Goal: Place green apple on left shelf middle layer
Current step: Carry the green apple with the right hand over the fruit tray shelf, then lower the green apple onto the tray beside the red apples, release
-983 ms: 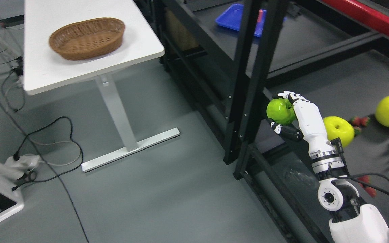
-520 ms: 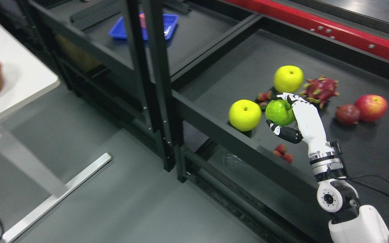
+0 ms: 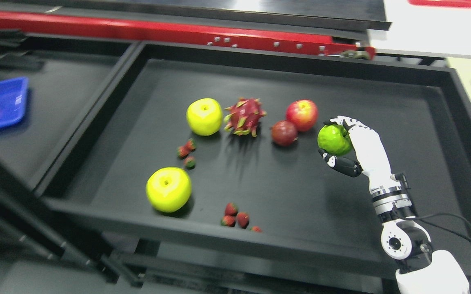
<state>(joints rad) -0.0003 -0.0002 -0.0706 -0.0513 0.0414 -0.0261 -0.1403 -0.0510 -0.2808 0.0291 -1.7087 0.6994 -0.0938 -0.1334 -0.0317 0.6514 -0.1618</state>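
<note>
Swinging right across the black metal shelf (image 3: 382, 87), the camera is showing the white right hand (image 3: 352, 143) clamping the round green apple (image 3: 333, 140), seemingly needing leftward carriage before release.

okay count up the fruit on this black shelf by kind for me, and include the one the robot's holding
Green apple, in the right hand: 1
Yellow apples: 2
Red apple: 1
Dark red round fruit: 1
Dragon fruit: 1
Strawberries: 6 clear, three near and three near, with a possible seventh, too small to tell.
Total: 12
</note>
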